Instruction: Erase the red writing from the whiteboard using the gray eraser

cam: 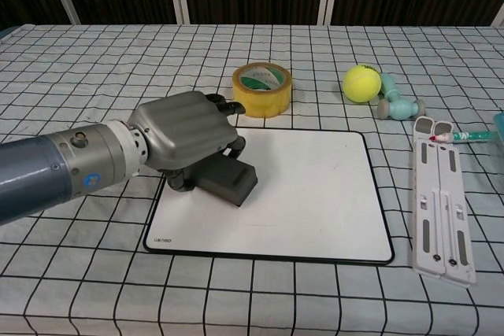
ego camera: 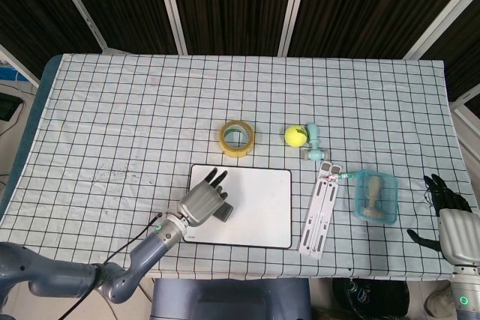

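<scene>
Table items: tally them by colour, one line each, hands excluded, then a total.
Yellow: 2, tape roll, tennis ball
Teal or light blue: 2, dumbbell, container
White: 2, whiteboard, folding stand
Gray: 1, eraser
Total: 7

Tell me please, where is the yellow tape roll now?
The yellow tape roll stands on the checked cloth just behind the whiteboard's far edge, left of the tennis ball in both views.
</scene>
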Robot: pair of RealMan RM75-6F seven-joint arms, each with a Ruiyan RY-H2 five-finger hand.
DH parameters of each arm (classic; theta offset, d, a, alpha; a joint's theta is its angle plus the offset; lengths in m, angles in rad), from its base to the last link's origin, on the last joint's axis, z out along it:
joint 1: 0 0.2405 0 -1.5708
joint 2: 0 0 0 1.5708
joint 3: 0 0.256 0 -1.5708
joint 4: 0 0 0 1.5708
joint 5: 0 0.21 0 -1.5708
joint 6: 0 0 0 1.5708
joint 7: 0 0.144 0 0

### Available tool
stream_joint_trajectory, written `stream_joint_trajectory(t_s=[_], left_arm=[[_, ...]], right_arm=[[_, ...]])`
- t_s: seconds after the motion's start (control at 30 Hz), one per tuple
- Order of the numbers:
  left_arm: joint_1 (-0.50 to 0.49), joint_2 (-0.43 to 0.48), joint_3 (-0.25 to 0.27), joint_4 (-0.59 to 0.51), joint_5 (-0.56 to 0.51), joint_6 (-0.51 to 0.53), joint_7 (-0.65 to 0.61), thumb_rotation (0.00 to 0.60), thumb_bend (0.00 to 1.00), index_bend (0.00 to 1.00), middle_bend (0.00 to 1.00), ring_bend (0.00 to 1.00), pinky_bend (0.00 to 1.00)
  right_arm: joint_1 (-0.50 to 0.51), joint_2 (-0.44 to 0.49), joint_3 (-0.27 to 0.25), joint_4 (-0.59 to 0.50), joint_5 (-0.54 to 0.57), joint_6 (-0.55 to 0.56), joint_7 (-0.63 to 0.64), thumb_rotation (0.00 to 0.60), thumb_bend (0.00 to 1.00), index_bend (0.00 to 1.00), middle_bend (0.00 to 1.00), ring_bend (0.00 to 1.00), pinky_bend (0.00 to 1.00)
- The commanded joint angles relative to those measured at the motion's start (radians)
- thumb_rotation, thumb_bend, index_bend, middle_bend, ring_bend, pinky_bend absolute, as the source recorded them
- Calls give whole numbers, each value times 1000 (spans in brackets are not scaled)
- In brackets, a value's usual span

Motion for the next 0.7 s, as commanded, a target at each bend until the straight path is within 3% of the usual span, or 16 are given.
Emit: stream_joint_trajectory(t_s=[0.03,0.4,0.7], left_arm=[[-6,1,-20,26,-18,-4,-17,600,360,446,502,0,108],[6,119,-67,-26,-28,45,-62,600,360,445,501,0,106],[48,271,-20,-95,-86,50,-61,600,360,444,500,0,105]], right_arm=[[0,0,0,0,-1,0,0,600,92,43,90,192,225],[1,1,-2,-1,-3,-1,0,600,93,43,90,192,225],[0,-1,-2,-3,-2,-1,-4,600,93,43,90,192,225]])
